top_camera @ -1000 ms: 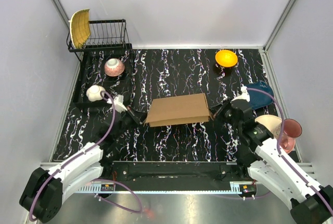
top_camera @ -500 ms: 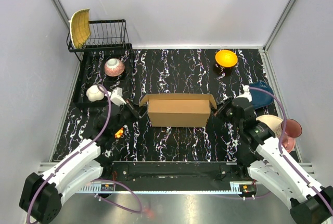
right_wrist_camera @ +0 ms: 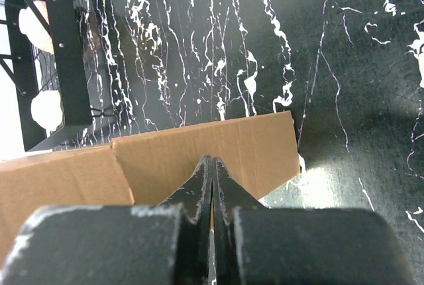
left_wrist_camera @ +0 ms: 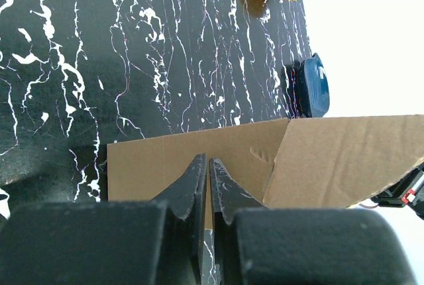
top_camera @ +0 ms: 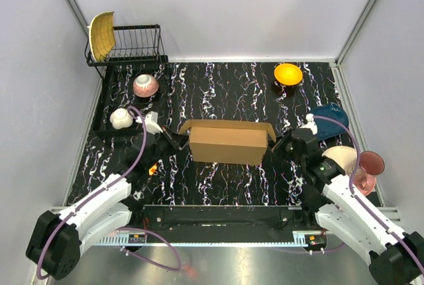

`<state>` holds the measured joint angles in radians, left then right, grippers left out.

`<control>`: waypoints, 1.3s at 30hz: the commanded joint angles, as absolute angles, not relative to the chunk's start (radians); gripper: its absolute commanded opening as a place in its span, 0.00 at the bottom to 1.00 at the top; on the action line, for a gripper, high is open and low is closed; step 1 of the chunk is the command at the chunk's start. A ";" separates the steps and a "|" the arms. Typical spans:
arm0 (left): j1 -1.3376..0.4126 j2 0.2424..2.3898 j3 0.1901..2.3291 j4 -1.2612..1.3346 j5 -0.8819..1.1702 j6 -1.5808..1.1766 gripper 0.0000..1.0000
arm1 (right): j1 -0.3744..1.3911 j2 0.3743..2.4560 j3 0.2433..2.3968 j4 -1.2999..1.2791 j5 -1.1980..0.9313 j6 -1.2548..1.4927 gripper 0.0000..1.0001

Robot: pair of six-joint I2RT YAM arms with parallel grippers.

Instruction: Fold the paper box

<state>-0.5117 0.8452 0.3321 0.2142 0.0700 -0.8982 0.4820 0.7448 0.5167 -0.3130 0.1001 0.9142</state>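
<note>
While an arm comes at it from each side, the paper box (top_camera: pixel 228 142) stands in the middle of the black marbled table (top_camera: pixel 225 93). It is a brown cardboard sleeve with one long wall facing near and a short flap sticking out at each end. The left gripper (top_camera: pixel 173 140) sits at the left flap, its fingers pressed almost together with nothing between them. The right gripper (top_camera: pixel 277 146) sits at the right flap the same way, fingers shut on nothing. An orange bowl (top_camera: pixel 288 73) lies far right, well apart from the box. A blue bowl (top_camera: pixel 331 116) sits just beyond the right arm. A black wire rack (top_camera: pixel 136 43) stands at the far left corner.
</note>
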 commanded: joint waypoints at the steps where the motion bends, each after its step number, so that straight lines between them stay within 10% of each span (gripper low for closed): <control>1: -0.529 0.821 0.319 0.279 0.134 -0.901 0.09 | 0.495 0.726 0.492 -0.253 0.008 0.930 0.00; 27: -0.528 0.617 0.425 -0.092 -0.070 -0.756 0.28 | 0.497 0.603 0.647 -0.523 0.097 0.787 0.15; 39: -0.528 0.431 0.618 -0.486 -0.416 -0.672 0.74 | 0.497 0.575 1.003 -0.848 0.272 0.599 0.49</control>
